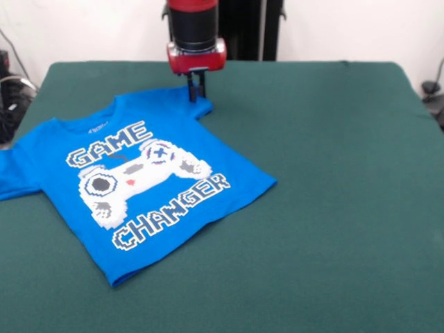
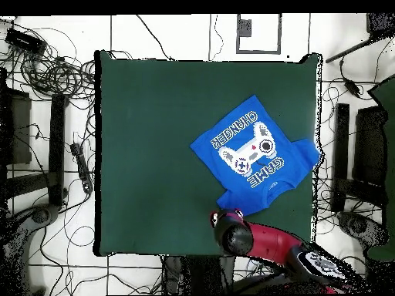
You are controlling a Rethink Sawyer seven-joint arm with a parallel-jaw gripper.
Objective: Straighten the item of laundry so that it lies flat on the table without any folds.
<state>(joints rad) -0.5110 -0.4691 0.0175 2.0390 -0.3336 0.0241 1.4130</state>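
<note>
The bright blue T-shirt [image 1: 146, 180] with white "GAME CHANGER" lettering and a controller print lies face up on the dark green table [image 1: 333, 208], left of centre and turned at an angle. Its body looks mostly flat. One sleeve reaches the table's left edge in the front view. My gripper [image 1: 197, 96] comes straight down at the far sleeve [image 1: 201, 107], its fingers close together with the tips at the cloth, seemingly pinching it. In the overhead view the shirt [image 2: 254, 154] lies near the table's right edge [image 2: 315, 116], and the arm's wrist [image 2: 231, 231] hides the gripper.
The red and black arm [image 2: 293, 254] reaches in from the table's robot side. Cables and stands [image 2: 54, 92] surround the table on the floor. Bare green cloth [image 2: 154, 154] fills the rest of the tabletop.
</note>
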